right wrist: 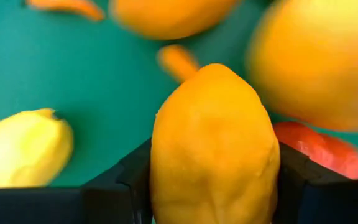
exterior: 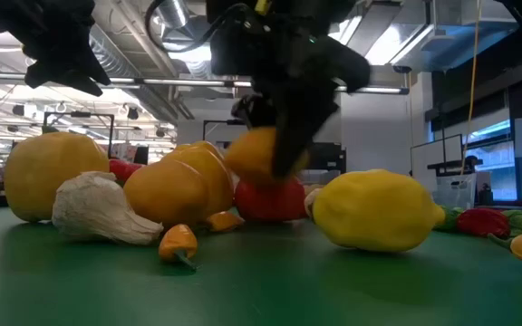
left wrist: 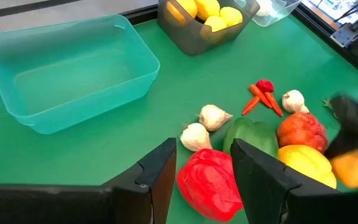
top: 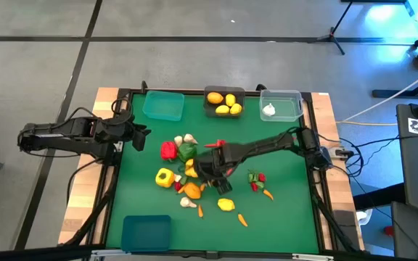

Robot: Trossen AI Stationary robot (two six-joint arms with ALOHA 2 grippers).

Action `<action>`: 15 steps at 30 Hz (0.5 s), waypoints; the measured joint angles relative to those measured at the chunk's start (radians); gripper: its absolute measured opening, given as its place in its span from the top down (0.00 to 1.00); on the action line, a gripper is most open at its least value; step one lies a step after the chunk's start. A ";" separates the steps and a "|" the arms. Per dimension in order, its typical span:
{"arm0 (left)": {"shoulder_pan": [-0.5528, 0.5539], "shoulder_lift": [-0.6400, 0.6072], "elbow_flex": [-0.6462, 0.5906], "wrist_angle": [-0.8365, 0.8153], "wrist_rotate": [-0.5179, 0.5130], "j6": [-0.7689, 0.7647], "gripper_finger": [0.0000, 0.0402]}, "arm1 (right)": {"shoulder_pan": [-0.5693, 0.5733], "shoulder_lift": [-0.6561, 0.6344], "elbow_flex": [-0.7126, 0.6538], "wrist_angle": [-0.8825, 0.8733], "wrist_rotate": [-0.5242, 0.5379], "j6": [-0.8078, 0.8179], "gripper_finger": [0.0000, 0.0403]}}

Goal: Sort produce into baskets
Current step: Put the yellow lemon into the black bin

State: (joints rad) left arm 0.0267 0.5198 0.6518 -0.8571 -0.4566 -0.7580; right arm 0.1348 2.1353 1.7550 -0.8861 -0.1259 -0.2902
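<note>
Toy produce lies in a pile mid-table: a red pepper (top: 167,150), a green pepper (top: 186,151), a yellow pepper (top: 165,177), garlic bulbs (left wrist: 214,116), a lemon (top: 226,204) and chillies (top: 256,177). Over the pile, my right gripper (top: 210,172) is shut on an orange-yellow fruit (right wrist: 213,149). My left gripper (top: 142,134) waits at the table's left edge, open, with nothing between its fingers (left wrist: 160,174). The teal basket (top: 163,106), the dark grey basket (top: 224,101) holding lemons and the clear basket (top: 281,105) holding a garlic bulb line the far edge. The blue basket (top: 145,232) stands near left. My right gripper pinches the orange-yellow fruit by its two opposite sides (right wrist: 160,162) between the two fingers. The fingers come from above, pointing steeply down. In the low view the fruit (exterior: 259,154) hangs above the green table top, higher than the produce around it.
Orange chillies and a small garlic bulb (top: 187,204) lie near the front of the pile. Bare green mat stretches between the pile and the far baskets (left wrist: 185,81). The table's raised frame (top: 318,181) borders the mat on the right.
</note>
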 joint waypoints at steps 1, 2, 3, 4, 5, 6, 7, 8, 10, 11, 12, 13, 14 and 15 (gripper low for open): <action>0.000 0.000 0.000 0.000 0.000 0.000 0.63 | -0.016 -0.012 0.005 -0.001 0.005 -0.002 0.50; 0.000 0.000 0.000 0.000 0.000 0.000 0.63 | -0.034 -0.027 0.012 -0.003 0.011 -0.004 0.50; 0.000 0.000 0.000 0.000 0.000 0.001 0.63 | -0.052 -0.042 0.020 -0.006 0.016 -0.006 0.50; 0.000 0.000 0.000 0.000 0.000 0.001 0.63 | -0.073 -0.060 0.027 -0.008 0.022 -0.009 0.50; 0.000 0.000 0.000 0.000 0.000 0.001 0.63 | -0.096 -0.080 0.035 -0.008 0.029 -0.014 0.50; 0.000 0.000 0.000 0.000 0.000 0.001 0.63 | -0.121 -0.097 0.043 -0.007 0.039 -0.024 0.50; 0.000 0.000 0.000 0.000 0.000 0.001 0.63 | -0.147 -0.113 0.052 -0.005 0.052 -0.030 0.50; 0.000 0.000 0.000 0.000 0.000 0.001 0.63 | -0.174 -0.128 0.058 -0.004 0.063 -0.033 0.50; 0.000 0.000 0.000 0.000 0.000 0.001 0.63 | -0.232 -0.153 0.068 0.002 0.087 -0.039 0.50; 0.000 0.000 0.000 0.000 0.000 0.000 0.63 | -0.263 -0.161 0.074 0.009 0.101 -0.046 0.50; 0.000 0.000 0.000 0.000 0.000 0.000 0.63 | -0.294 -0.166 0.080 0.017 0.115 -0.051 0.49; 0.000 0.000 0.000 0.000 0.000 0.000 0.63 | -0.326 -0.168 0.090 0.020 0.132 -0.055 0.49; 0.000 0.000 0.000 0.000 0.000 0.000 0.63 | -0.356 -0.169 0.100 0.025 0.144 -0.055 0.49; 0.000 0.000 0.000 0.000 0.000 0.000 0.63 | -0.387 -0.169 0.108 0.031 0.151 -0.055 0.49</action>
State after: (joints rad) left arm 0.0267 0.5198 0.6518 -0.8570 -0.4570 -0.7578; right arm -0.2520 1.9667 1.8633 -0.8548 0.0254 -0.3455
